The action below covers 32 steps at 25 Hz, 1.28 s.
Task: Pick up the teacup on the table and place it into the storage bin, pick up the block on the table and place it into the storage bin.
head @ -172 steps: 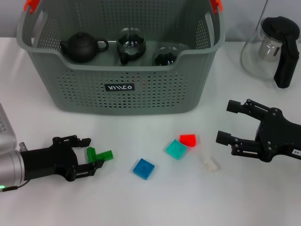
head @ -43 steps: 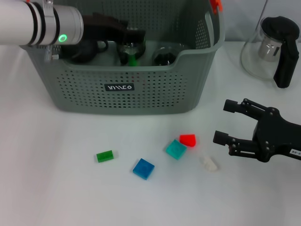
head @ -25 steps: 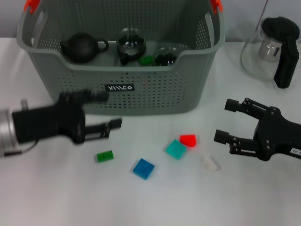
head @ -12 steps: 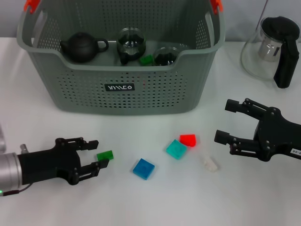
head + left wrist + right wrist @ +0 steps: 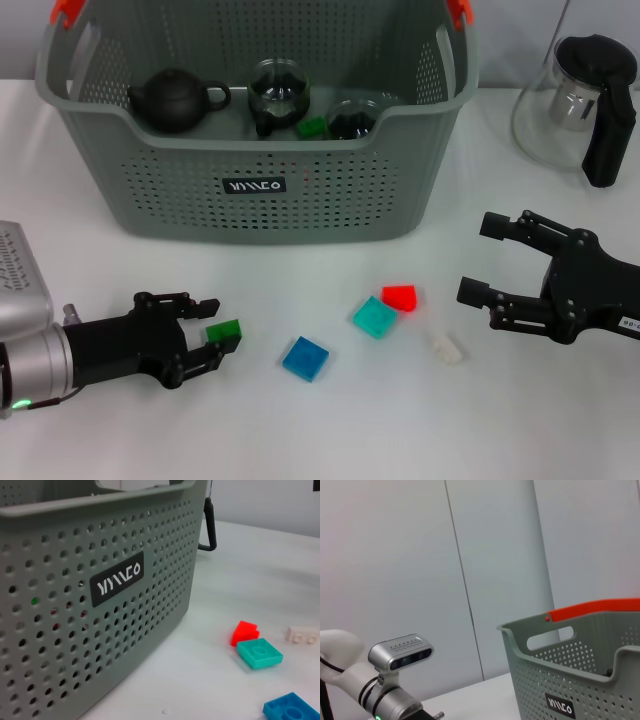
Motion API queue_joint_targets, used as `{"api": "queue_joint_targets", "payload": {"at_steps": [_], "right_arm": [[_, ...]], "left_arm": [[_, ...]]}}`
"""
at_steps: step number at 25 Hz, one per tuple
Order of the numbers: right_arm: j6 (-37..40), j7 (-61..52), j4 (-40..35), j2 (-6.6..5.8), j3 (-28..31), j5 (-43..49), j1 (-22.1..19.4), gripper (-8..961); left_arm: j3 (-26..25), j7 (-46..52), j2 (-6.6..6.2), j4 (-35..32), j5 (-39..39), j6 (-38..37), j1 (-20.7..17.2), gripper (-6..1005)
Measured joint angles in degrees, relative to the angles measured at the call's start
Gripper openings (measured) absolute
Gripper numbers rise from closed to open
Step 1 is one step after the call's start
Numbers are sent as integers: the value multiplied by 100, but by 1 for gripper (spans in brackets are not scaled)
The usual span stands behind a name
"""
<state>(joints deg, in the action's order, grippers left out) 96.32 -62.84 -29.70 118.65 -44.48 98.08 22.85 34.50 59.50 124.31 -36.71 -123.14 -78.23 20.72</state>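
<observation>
The grey-green storage bin (image 5: 250, 142) stands at the back, and its perforated wall (image 5: 75, 610) fills the left half of the left wrist view. Inside it sit a black teapot (image 5: 175, 100), a glass teacup (image 5: 350, 118), a second glass vessel (image 5: 278, 95) and a green block (image 5: 312, 127). No teacup shows on the table. Low over the table's front left, my left gripper (image 5: 216, 326) is open, its fingers on either side of a green block (image 5: 225, 330). My right gripper (image 5: 476, 258) hovers open at the right, holding nothing.
Loose on the table lie a blue block (image 5: 305, 358), a teal block (image 5: 375, 317), a red block (image 5: 399, 297) and a white block (image 5: 447, 347). A glass pitcher with a black handle (image 5: 585, 100) stands at the back right.
My left gripper dropped a green block into the bin, came back down to the table and has slid right, so its fingers now flank the other green block. The right arm has stayed put.
</observation>
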Motion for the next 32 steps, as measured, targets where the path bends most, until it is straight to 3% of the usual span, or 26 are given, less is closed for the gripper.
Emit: {"api": "queue_joint_targets", "payload": {"at_steps": [21, 26, 29, 32], "right_arm": [[0, 0, 6, 0, 0, 1, -9, 946], [0, 0, 9, 0, 0, 3, -9, 946], [1, 0, 9, -4, 0, 3, -9, 946], [1, 0, 9, -16, 0, -3, -9, 946]], "left_arm": [[195, 56, -7, 114, 17, 400, 76, 393], [173, 86, -11, 82, 71, 350, 68, 199], [47, 158, -29, -4, 107, -35, 71, 193], [-416, 276, -97, -209, 161, -1022, 119, 187]]}}
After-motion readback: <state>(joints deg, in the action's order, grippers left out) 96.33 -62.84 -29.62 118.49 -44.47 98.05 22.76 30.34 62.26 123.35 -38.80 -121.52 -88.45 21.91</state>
